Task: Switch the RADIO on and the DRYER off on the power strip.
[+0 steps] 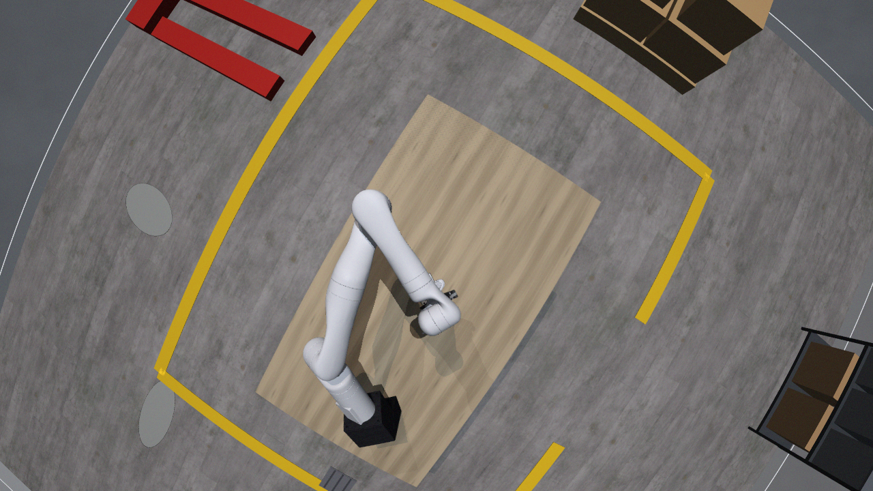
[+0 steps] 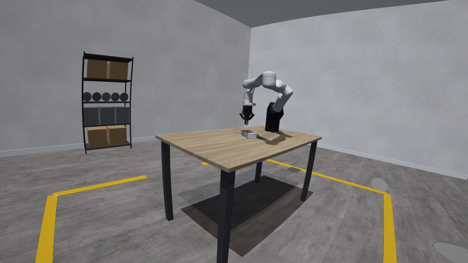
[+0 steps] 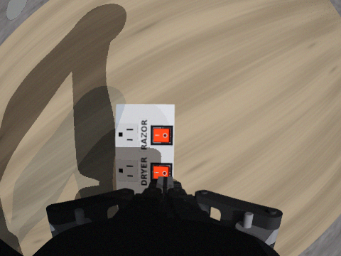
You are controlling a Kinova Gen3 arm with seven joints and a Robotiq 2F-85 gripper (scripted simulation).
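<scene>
A white power strip lies flat on the wooden table, also seen small in the exterior view. In the wrist view its RAZOR switch and its DRYER switch both glow orange-red. The RADIO end of the strip is hidden under my gripper body. My gripper is shut and empty, with its fingertips pointing down just over the near edge of the DRYER switch. In the exterior view the gripper hangs a short way above the strip. In the overhead view the arm hides the strip.
The arm's black base stands on the table behind the strip. A shelf rack with boxes stands far off by the wall. The arm's shadow falls on the table to the left of the strip.
</scene>
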